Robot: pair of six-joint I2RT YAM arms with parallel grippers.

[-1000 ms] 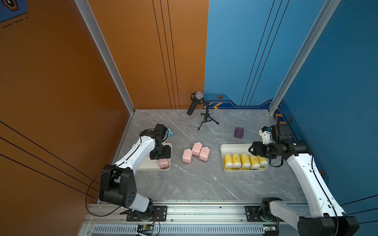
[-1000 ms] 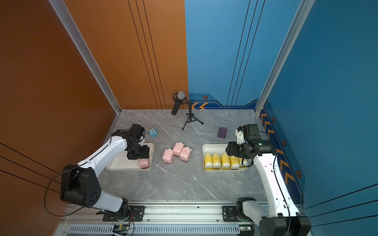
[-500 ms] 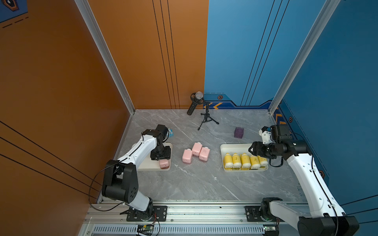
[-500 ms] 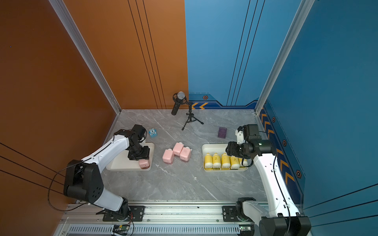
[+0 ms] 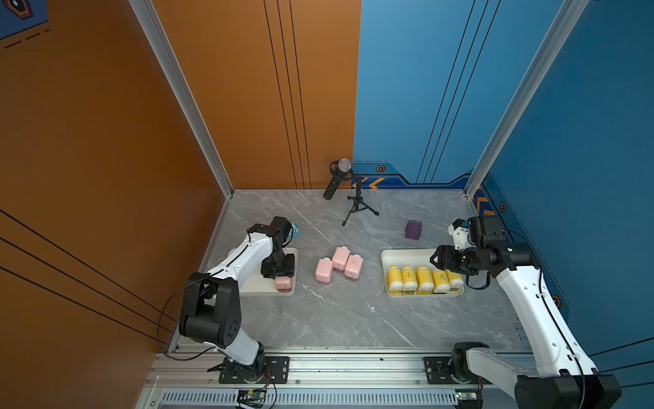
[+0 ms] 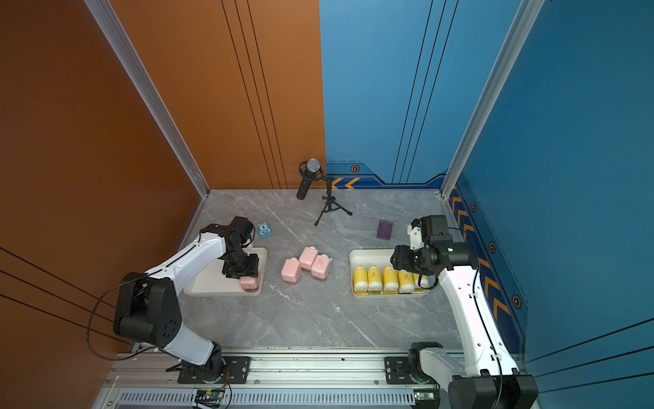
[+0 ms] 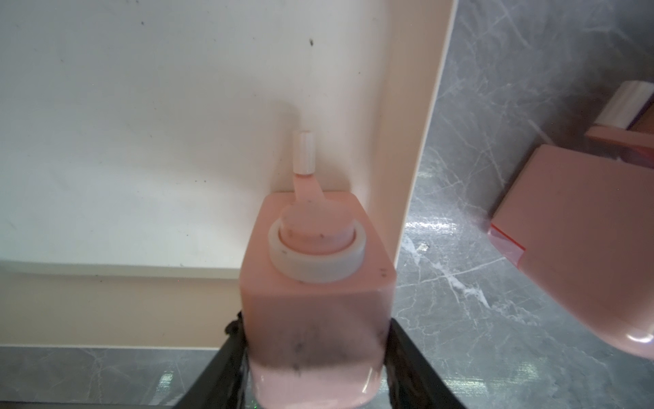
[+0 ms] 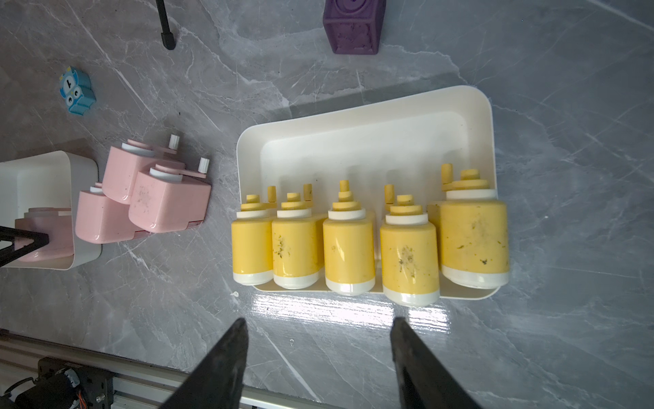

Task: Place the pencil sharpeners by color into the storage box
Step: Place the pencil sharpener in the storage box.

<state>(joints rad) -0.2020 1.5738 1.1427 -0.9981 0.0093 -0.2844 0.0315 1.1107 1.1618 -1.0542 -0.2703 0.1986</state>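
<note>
Step in hand, by my reading: pink sorting, first piece. Left gripper (image 7: 313, 320) clasps a pink boxy plastic pencil sharpener with white collar and crank (image 7: 315, 283). Both black fingers (image 7: 226, 357) lie against its flanks. It is at the near corner of the cream shallow plastic tray on the left (image 5: 262, 293), just beside the side wall nearest desk centre. Resting on the tray floor or held just clear of it: cannot tell.

Axis: the long axis runs base to crank, roughly parallel to that side wall. Crank end points to the far side of the desk (image 5: 354, 318), base to the near edge. Collar end looks tipped upward.

Three more pink sharpeners (image 5: 339, 265) lie loose mid-desk, touching one another. Five yellow bottle-shaped sharpeners (image 5: 423, 279) sit in a row in the right cream tray (image 5: 407, 252); that colour looks finished. Right gripper (image 8: 318, 320) hangs near that tray, jaws apart, empty.

Next, likely: settle this piece, let go and lift clear. Then take an outer block from the cluster without dragging its neighbours.
</note>
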